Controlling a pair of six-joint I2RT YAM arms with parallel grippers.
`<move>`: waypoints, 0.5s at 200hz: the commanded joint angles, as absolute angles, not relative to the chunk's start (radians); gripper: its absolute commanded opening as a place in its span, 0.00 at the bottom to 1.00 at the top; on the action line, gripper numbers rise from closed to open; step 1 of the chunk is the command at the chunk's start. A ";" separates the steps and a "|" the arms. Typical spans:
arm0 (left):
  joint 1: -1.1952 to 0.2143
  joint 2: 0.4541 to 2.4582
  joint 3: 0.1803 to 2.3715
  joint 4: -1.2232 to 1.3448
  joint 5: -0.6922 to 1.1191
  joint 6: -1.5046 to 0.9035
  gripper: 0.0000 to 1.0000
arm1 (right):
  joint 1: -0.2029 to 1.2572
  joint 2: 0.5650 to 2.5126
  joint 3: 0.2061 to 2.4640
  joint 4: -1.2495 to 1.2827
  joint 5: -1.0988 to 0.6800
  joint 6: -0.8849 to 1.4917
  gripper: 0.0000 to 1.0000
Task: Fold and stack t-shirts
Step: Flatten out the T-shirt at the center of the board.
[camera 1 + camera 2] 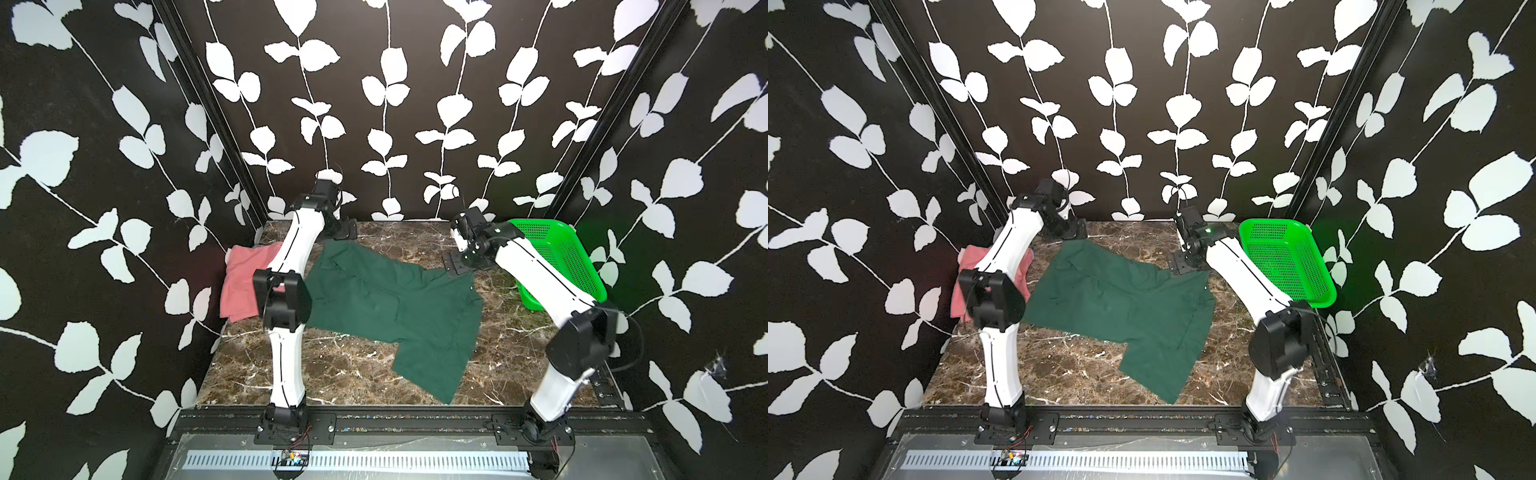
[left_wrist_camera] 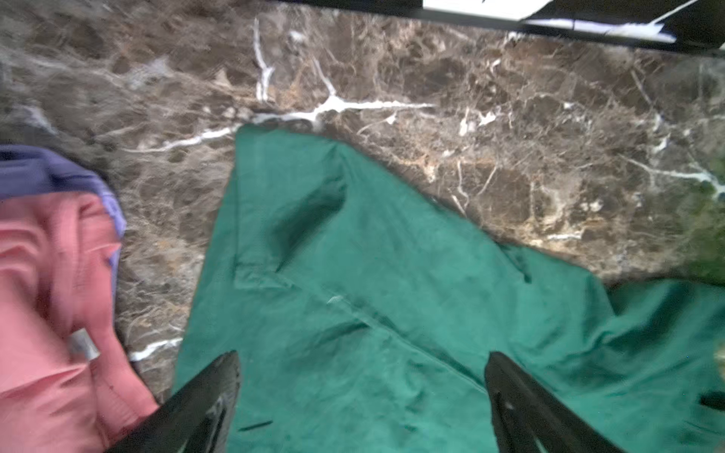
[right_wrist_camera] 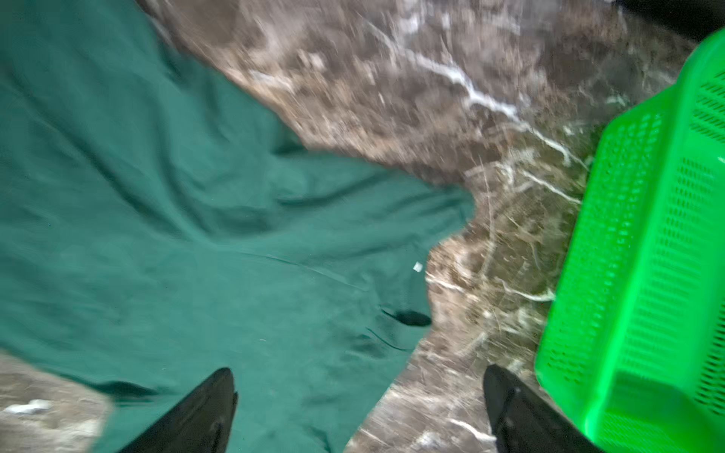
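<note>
Both sets of fingers stand apart and empty, left gripper and right gripper over the far side of the dark green t-shirt, rumpled mid marble table, pink t-shirt at its left edge; probably best to pinch matching corners, pull taut, then fold.

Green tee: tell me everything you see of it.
The dark green t-shirt is soft cloth, spread loose and wrinkled on the marble table. One part juts toward the near edge. A small white tag shows by one edge. The left gripper and right gripper hang open over its far side, gripping nothing. Bare marble separates it from the pink t-shirt.
</note>
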State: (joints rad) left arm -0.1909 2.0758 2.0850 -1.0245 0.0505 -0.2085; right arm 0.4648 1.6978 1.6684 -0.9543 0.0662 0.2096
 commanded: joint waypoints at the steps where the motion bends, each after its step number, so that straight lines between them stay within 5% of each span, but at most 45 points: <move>1: -0.200 1.790 1.805 -0.892 0.053 -0.198 0.99 | 0.474 1.511 1.453 -0.886 -0.073 0.332 0.79; 22: -0.200 1.635 1.502 -0.774 0.152 -0.265 0.95 | 0.482 1.380 1.179 -0.816 -0.147 0.438 0.62; 46: -0.201 1.531 1.336 -0.751 0.209 -0.323 0.91 | 0.481 1.240 0.927 -0.673 -0.232 0.528 0.60; 69: -0.201 1.496 1.295 -0.746 0.202 -0.319 0.91 | 0.466 1.224 0.777 -0.486 -0.309 0.548 0.46; 100: -0.201 1.571 1.438 -0.864 0.207 -0.281 0.89 | 0.452 1.350 0.742 -0.352 -0.401 0.565 0.47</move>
State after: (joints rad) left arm -0.2001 1.5429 1.3373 -0.8204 0.1848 -0.2966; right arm 0.4622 1.2800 0.7727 -0.5766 -0.2871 0.5179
